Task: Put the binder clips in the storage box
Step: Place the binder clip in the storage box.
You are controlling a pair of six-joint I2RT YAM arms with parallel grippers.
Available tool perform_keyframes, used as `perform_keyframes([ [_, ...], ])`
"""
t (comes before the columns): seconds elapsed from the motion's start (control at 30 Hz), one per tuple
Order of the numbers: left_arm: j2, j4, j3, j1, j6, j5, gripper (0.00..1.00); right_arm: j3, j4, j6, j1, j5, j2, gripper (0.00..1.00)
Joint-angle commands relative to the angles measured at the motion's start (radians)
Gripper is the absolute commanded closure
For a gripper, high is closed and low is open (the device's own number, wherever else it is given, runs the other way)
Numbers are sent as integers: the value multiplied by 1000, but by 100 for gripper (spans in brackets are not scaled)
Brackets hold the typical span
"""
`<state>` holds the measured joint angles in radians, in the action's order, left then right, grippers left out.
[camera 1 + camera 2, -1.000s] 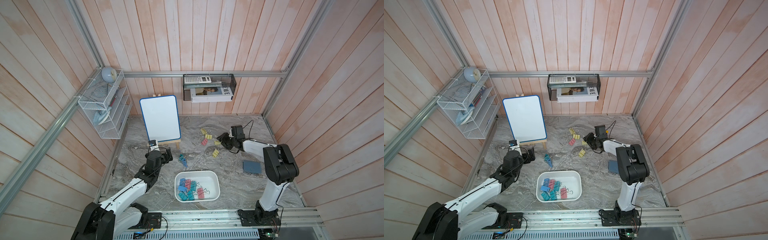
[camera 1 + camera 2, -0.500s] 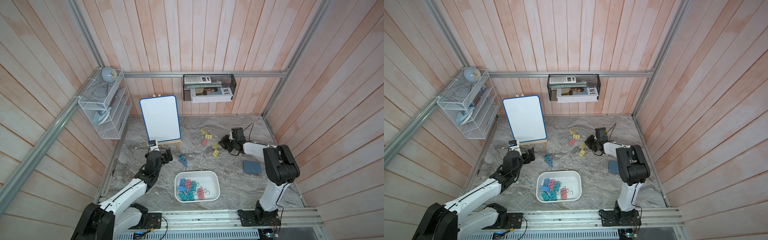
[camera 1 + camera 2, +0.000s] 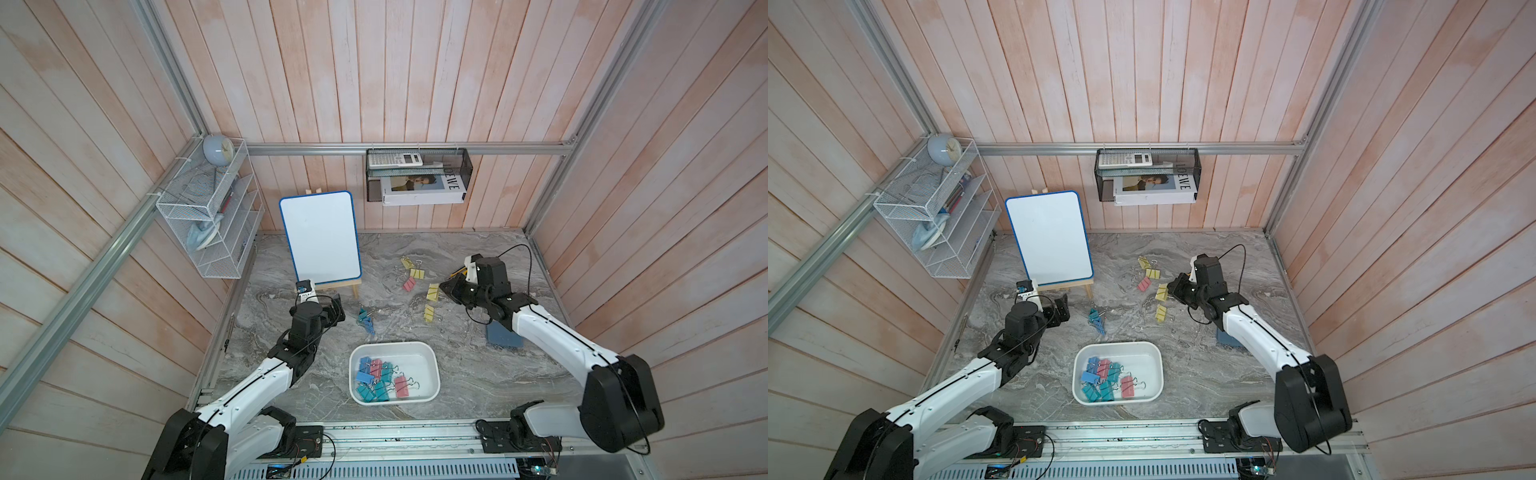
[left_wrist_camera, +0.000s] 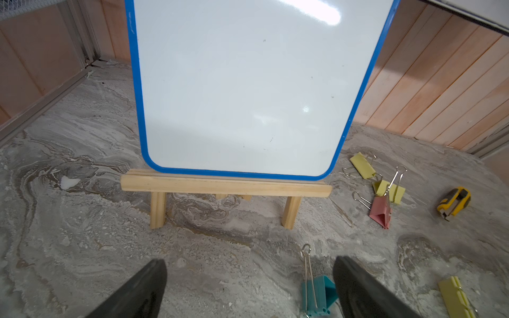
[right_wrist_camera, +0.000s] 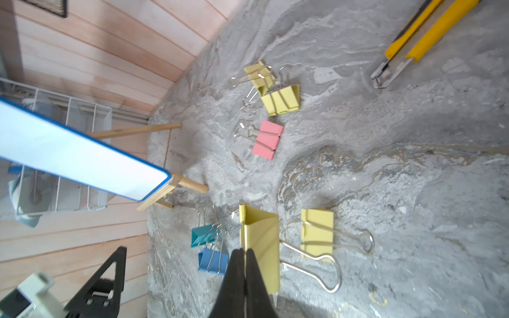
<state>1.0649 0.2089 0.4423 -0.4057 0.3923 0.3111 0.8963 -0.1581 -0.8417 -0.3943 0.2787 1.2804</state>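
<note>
Storage box [image 3: 392, 344] rim near rail [image 3: 415, 432], loose binder clips [image 3: 433, 292] close together

Robot lab cell, plank walls [image 3: 374, 83], aluminium frame [image 3: 415, 148]

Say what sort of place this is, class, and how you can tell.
Probably a robot test cell dressed as an office desk: two arms stand at a table with a whiteboard, a wall basket holding a calculator, and binder clips in and near a tub.
</note>
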Motion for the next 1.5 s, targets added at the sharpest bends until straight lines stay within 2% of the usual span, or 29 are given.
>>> perform_keyframes([
  [0.0, -12, 2, -4, 4, -10, -3, 0, 4, -187, 79, -56, -49, -84, 99],
  [0.17, -5, 9, -4, 4, -6, -13, 0, 13, -331, 97, -198, -100, -187, 99],
  [0.4, 18, 24, -2, 4, 4, -30, 0, -29, -427, 29, -420, -170, -265, 99],
  [0.53, 27, 25, 1, 4, 8, -38, 0, -52, -437, -20, -533, -207, -253, 99],
  [0.7, 24, 26, -1, 4, 8, -35, 0, -43, -421, -50, -633, -256, -159, 99],
  [1.07, 17, 22, -2, 4, 4, -28, 0, -37, -274, -101, -658, -320, 41, 100],
  [1.2, 22, 26, -1, 4, 9, -36, 0, -56, -164, -135, -658, -290, 98, 100],
  [1.47, 21, 25, -1, 4, 8, -31, 0, -124, -29, -233, -658, -342, 141, 100],
])
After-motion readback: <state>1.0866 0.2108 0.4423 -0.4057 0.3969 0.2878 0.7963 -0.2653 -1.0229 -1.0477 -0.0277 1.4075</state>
